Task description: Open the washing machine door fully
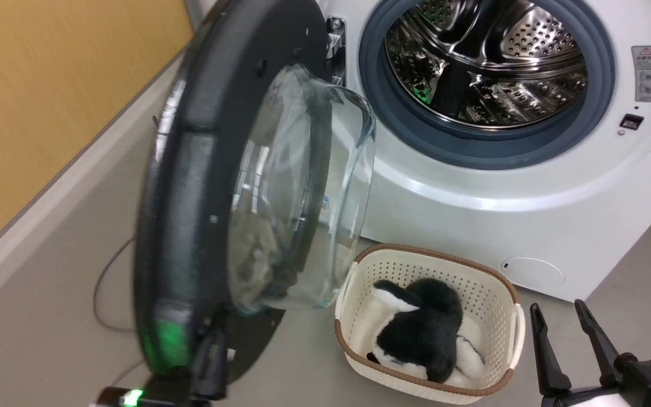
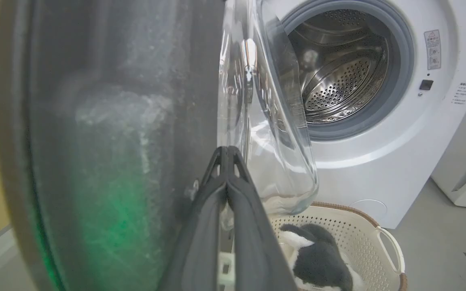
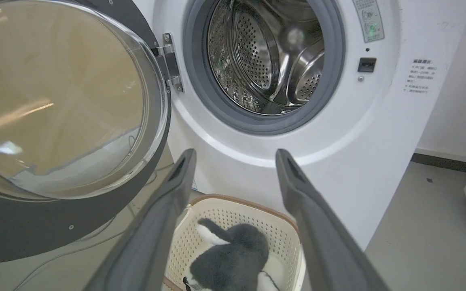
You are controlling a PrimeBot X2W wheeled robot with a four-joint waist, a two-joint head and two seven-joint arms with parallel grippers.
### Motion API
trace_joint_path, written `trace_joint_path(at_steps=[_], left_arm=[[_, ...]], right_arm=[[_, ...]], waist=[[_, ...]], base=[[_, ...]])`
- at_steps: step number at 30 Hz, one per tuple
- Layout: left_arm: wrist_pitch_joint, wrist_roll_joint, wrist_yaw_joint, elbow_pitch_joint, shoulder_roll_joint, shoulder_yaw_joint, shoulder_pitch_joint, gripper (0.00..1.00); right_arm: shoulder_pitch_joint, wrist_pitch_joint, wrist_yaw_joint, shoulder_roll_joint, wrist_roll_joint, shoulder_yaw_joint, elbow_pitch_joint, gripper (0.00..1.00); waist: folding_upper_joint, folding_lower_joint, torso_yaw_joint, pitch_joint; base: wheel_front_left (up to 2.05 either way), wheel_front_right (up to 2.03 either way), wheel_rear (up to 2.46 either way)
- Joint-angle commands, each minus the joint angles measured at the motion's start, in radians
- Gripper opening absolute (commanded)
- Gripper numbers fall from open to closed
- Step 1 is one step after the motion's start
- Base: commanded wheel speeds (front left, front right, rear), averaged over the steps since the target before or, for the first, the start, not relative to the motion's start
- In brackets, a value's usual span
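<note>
Left end effector (image 2: 227, 150) closed, door (image 1: 190, 198) open, hinge (image 3: 171, 64)

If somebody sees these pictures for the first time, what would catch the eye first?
The washing machine door, black-rimmed with a bulging glass bowl, stands swung open at the left, baring the shiny steel drum. Below, on the floor, a cream basket holds a black-and-white plush toy.
</note>
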Motion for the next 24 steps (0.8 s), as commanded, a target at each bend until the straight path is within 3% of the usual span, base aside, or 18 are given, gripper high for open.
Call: trace_joint_path(at_steps=[1,17,24], left_arm=[[-0.004,-0.004,0.009,-0.002,0.008,0.026,-0.004,0.0],[-0.004,-0.053,0.018,0.076,0.037,0.303,-0.115,0.0],[-0.004,-0.072,-0.001,0.162,0.044,0.42,-0.221,0.0]], right_arm=[[-0.017,-0.004,0.001,0.003,-0.002,0.001,0.0,1.0],[-0.053,-0.004,0.001,0.003,-0.039,0.011,-0.005,1.0],[-0.081,-0.004,0.001,0.003,-0.062,0.01,-0.007,1.0]], waist=[[0.0,0.0,0.004,0.004],[0.0,0.0,0.005,0.074],[0.0,0.0,-0.012,0.127]], base=[[0.0,0.0,0.0],[0.0,0.0,0.0],[0.0,0.0,0.0]])
